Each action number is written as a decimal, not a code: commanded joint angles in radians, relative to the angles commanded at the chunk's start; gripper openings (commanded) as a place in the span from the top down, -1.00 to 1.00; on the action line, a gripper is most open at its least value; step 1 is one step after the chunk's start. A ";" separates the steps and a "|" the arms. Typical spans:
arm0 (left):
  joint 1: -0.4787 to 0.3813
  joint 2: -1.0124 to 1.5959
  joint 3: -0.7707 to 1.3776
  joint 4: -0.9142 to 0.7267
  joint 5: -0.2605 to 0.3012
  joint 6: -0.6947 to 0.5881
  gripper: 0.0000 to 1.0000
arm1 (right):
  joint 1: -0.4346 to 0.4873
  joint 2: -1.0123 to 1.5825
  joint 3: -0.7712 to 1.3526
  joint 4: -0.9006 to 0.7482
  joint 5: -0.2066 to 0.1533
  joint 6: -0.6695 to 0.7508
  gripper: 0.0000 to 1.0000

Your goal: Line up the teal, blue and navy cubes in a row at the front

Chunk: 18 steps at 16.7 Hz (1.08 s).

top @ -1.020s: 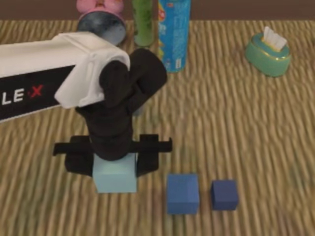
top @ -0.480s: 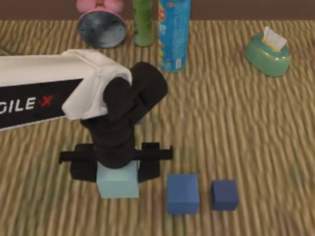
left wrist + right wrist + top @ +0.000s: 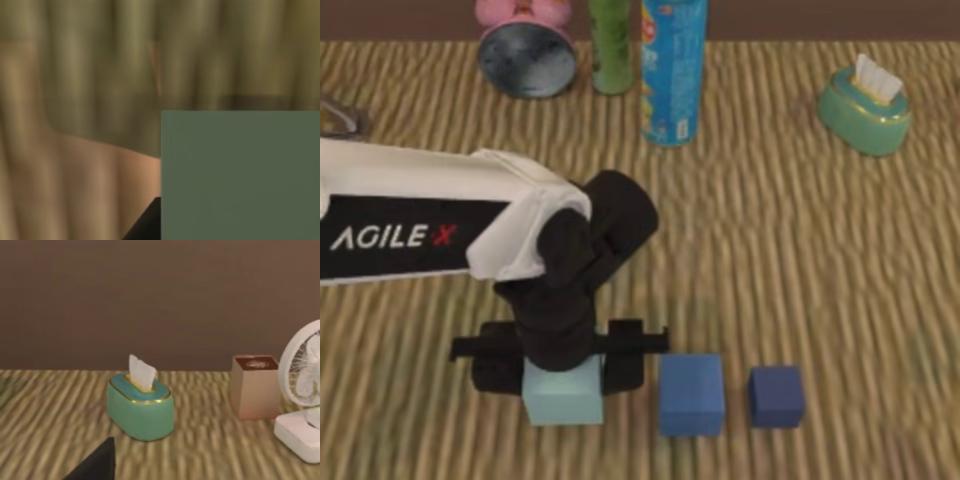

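Observation:
The pale mint-teal cube (image 3: 563, 400) is at the front, left of the blue cube (image 3: 691, 394), with a small gap between them. My left gripper (image 3: 560, 365) is shut on it from above, a black finger on each side. The left wrist view shows the teal cube (image 3: 240, 175) filling one corner beside a dark fingertip (image 3: 147, 225). The navy cube (image 3: 776, 396) stands just right of the blue one, in line with it. My right gripper (image 3: 160, 475) is outside the top view; its wrist view shows one fingertip (image 3: 97, 462) far to the side, open and empty.
At the back stand a tall blue printed can (image 3: 673, 70), a green bottle (image 3: 611, 45) and a pink and grey object (image 3: 527, 50). The green tissue holder (image 3: 865, 108) sits back right. A brown box (image 3: 255, 386) and a white fan (image 3: 305, 400) show in the right wrist view.
My left gripper has carried the teal cube toward the front and slightly right, closer to the blue cube. The blue and navy cubes have not moved.

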 joint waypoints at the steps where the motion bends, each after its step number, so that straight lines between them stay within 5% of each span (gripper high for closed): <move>1: 0.000 0.000 0.000 0.000 0.000 0.000 1.00 | 0.000 0.000 0.000 0.000 0.000 0.000 -1.00; 14: 0.000 0.000 0.000 0.000 0.000 0.000 -0.96 | 0.000 0.000 0.000 0.000 0.000 0.000 -1.00; 18: 0.000 0.000 0.000 0.000 0.000 0.000 -1.00 | 0.000 0.000 0.000 0.000 0.000 0.000 -1.00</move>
